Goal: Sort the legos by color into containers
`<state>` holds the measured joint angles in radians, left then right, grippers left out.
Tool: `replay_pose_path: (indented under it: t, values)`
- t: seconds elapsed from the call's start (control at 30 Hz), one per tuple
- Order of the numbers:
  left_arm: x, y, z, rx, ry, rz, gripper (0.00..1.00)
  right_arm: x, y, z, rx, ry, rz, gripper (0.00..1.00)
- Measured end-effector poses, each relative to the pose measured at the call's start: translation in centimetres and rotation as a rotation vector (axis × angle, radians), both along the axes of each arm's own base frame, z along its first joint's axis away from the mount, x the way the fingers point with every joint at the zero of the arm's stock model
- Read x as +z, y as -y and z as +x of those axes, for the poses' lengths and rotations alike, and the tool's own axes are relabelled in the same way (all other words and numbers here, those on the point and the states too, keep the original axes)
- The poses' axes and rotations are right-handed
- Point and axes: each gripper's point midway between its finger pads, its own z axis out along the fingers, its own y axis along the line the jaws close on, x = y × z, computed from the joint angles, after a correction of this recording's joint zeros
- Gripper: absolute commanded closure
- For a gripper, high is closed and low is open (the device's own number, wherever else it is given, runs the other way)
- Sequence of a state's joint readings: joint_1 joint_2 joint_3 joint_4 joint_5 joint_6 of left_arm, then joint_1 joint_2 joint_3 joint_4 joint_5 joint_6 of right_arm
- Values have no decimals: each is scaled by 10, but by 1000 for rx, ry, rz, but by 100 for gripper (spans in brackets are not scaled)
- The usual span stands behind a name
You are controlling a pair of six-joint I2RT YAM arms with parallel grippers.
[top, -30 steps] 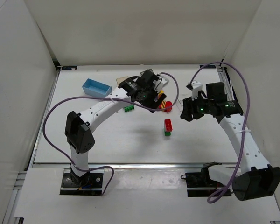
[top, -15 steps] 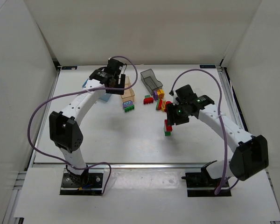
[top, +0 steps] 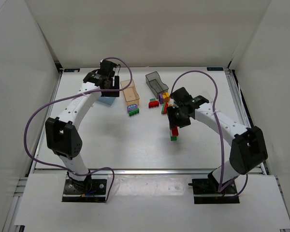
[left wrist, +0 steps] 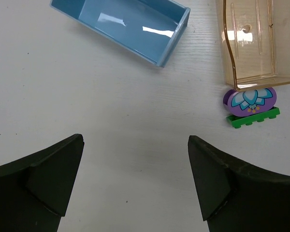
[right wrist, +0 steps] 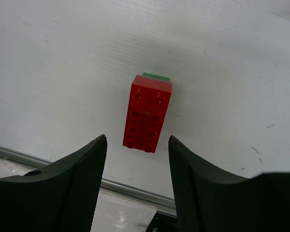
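My left gripper hangs open and empty over bare table near the light blue container. Beside that stands the tan-orange container, with a purple oval lego on a green plate at its near end. My right gripper is open above a red lego stacked on a green one, its jaws apart from it. Several mixed legos lie by the dark grey container.
A lone red brick lies between the tan container and the clump. The table's metal front rail runs well in front of the right fingers. White walls close the table on three sides.
The left arm swung from the middle brick clump to the far left by the blue container. The right arm came in from the right to above the red-green stack.
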<state>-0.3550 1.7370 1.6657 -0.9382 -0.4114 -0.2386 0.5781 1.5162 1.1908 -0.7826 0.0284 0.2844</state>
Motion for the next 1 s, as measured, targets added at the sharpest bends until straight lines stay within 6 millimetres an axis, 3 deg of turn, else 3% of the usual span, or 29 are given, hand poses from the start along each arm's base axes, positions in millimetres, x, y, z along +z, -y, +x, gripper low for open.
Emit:
replay_pose_path:
  t: [0.27,0.4,0.43,0.47,0.73,0.87,1.0]
  values:
    - [-1,-7,1,16,-3,-2,1,-16,0,9,-7,-17,-44,43]
    - [-4,-11,0,24,-10,-3,1,-22,-3,13,-3,-24,-44,59]
    - [-5,-13,-1,27,-12,-2,0,-24,-4,13,0,-28,-48,70]
    - [-5,-15,-1,30,-15,-2,1,-25,-4,14,2,-30,-48,74]
    - [-10,-20,-8,8,-39,-32,0,-25,-7,16,19,-23,-33,96]
    - [-14,-6,-15,-112,-83,-99,1,-24,-4,8,29,-36,0,100]
    - [-18,33,-37,-352,-147,-344,1,-7,-10,5,59,-37,121,100]
